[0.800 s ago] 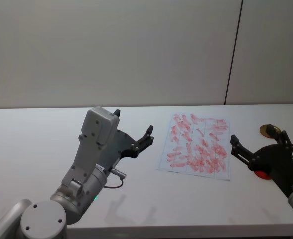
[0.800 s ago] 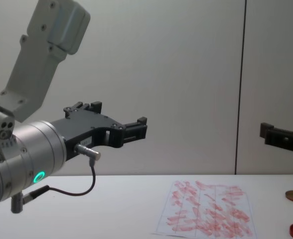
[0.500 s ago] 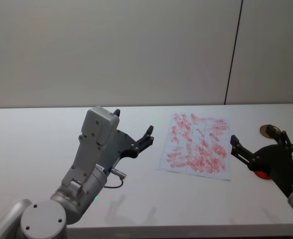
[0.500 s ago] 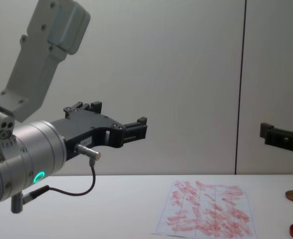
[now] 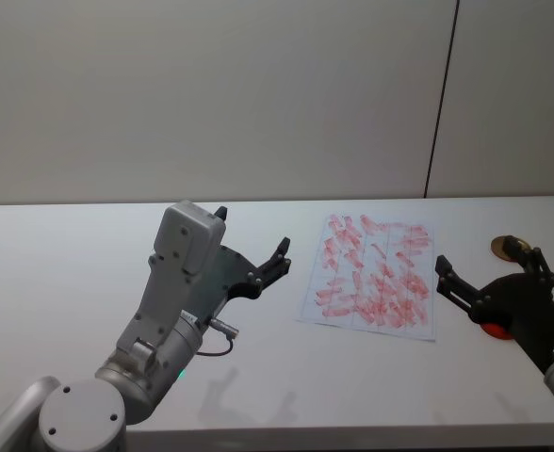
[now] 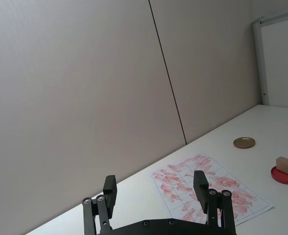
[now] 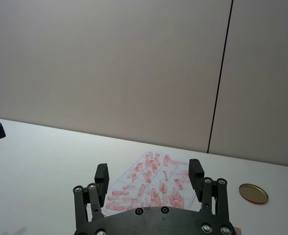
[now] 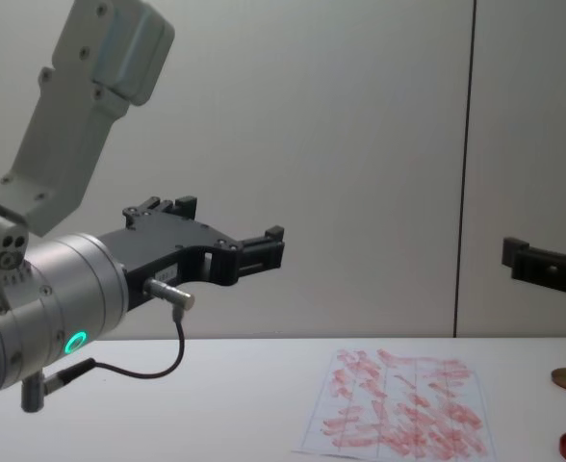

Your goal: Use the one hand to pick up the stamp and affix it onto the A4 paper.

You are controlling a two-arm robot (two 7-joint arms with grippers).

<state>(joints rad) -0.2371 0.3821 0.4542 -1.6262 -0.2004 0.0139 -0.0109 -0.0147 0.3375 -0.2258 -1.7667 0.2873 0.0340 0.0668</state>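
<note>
Stamp point(image 6: 287, 166) sits on red disc point(image 6: 280, 176) under spread right hand point(image 5: 490, 267), beside A4 paper point(image 5: 376, 276); left hand point(image 5: 252, 234) idle, spread, raised.

Plain grey panelled wall point(image 5: 211, 94) behind a white table point(image 5: 70, 254)

Bare counter point(image 5: 70, 254) left of the A4 paper point(image 5: 376, 278), left gripper point(image 5: 253, 231) raised over it, red disc point(image 5: 492, 330) (stamp point(image 6: 287, 166) atop) and gold disc point(image 5: 505, 247) right of the sheet, below the right gripper point(image 5: 489, 259).

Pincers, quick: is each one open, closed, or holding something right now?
Left pincer: open, holding nothing.
Right pincer: open, holding nothing.
</note>
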